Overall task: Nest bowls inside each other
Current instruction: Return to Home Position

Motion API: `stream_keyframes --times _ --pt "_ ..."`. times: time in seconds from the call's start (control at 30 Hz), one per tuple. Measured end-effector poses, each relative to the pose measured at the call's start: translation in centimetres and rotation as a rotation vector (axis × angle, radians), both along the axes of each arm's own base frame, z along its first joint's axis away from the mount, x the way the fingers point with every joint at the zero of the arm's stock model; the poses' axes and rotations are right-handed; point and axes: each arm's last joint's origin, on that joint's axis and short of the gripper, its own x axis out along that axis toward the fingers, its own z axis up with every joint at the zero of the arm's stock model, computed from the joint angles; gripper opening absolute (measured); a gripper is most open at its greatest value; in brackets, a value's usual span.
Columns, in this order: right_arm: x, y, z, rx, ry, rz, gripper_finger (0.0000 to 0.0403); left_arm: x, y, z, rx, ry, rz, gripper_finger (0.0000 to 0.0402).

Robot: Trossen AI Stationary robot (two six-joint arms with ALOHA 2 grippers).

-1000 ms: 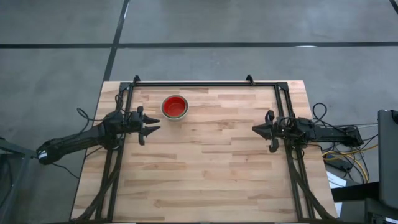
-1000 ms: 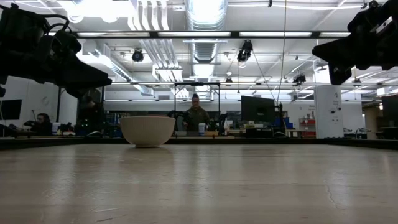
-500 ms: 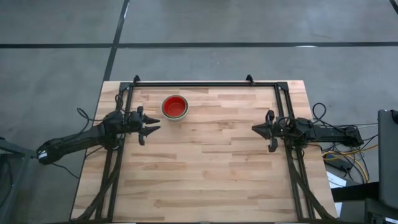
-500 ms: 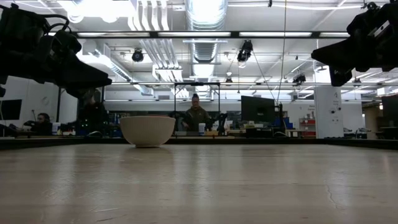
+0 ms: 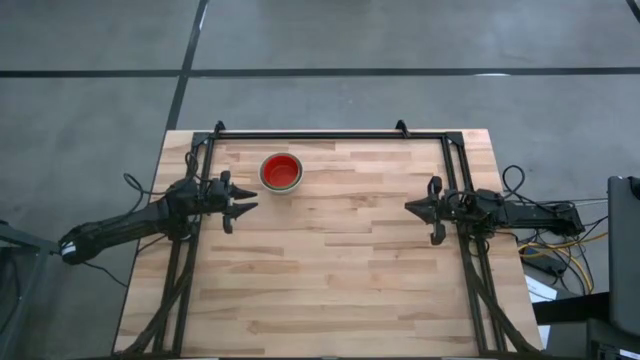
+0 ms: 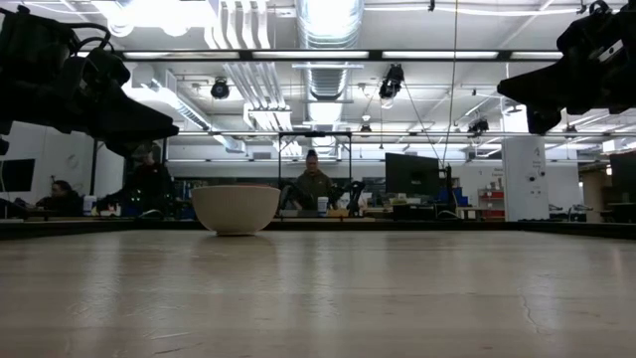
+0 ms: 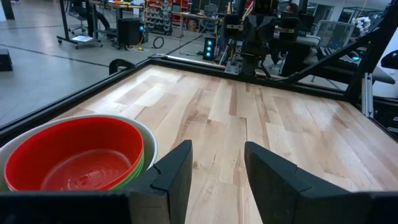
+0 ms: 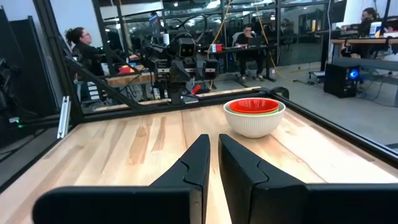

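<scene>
Hovering left end effector [image 5: 247, 207]: above the desk's [image 5: 330, 285] 9 o'clock edge, pointing toward 3 o'clock, fingers apart, nothing between them.
Right end effector [image 5: 412, 208]: above the 3 o'clock edge, pointing toward 9 o'clock, fingers all but together with only a thin slit between them, holding nothing.
Height: in the low view both end effectors hang clear of the desk surface.
Red bowl [image 5: 281, 170]: innermost of the nest, at about 11 o'clock on the desk, near the left end effector and at roughly 1 o'clock from it.
Green bowl [image 7: 145, 163]: only a rim shows between red and pale; how many green ones lie there cannot be told.
Pale bowl [image 6: 236, 211]: outermost, upright on the desk, holding the others.
Spacing: the nest is well apart from the right end effector.
Room: a person [image 6: 314, 185] sits at a workstation beyond the 12 o'clock edge.
</scene>
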Motion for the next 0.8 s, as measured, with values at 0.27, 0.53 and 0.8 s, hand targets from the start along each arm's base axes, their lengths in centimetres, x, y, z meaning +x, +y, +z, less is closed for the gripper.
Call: stream_keyframes --times 0.27,0.53,0.8 --pt "0.00 0.00 0.00 -0.007 0.000 0.001 0.0034 0.00 0.00 0.00 0.000 0.000 0.000 0.0152" --pt "0.00 0.00 0.00 -0.006 0.000 0.001 0.0034 0.00 0.00 0.00 0.000 0.000 0.000 0.0152" --pt "0.00 0.01 0.00 -0.006 0.000 0.002 0.0034 0.00 0.00 0.00 0.000 0.000 0.000 0.0152"
